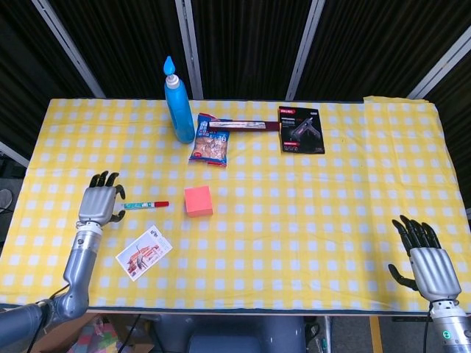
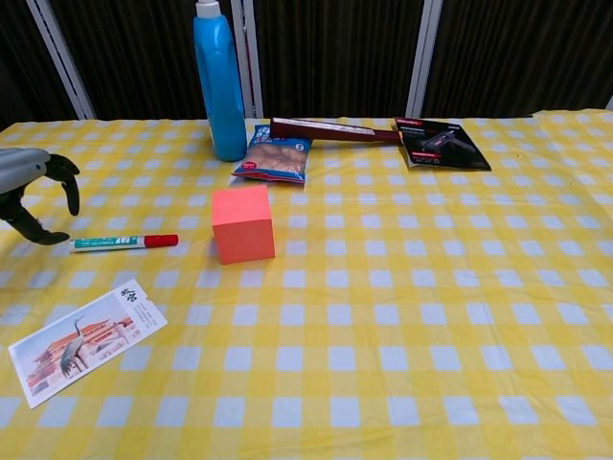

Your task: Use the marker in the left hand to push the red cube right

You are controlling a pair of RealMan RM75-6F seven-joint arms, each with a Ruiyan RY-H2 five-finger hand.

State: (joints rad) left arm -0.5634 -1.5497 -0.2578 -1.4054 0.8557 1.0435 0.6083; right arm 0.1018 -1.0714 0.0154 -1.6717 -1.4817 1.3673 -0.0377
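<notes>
The red cube (image 1: 198,200) (image 2: 242,223) rests on the yellow checked cloth near the middle of the table. Just left of it lies the marker (image 1: 145,205) (image 2: 124,241), green-and-white barrel with its red cap pointing toward the cube. My left hand (image 1: 100,203) (image 2: 31,195) hovers at the marker's left end, fingers spread and curved, holding nothing. Down at the front right corner my right hand (image 1: 425,259) stays open, well away from the cube; the chest view does not show it.
A postcard (image 1: 143,252) (image 2: 84,341) lies in front of the marker. At the back stand a blue bottle (image 1: 177,101) (image 2: 219,80), a snack bag (image 1: 209,140) (image 2: 272,155), a dark red box (image 1: 243,126) and a glue gun package (image 1: 301,129) (image 2: 442,143).
</notes>
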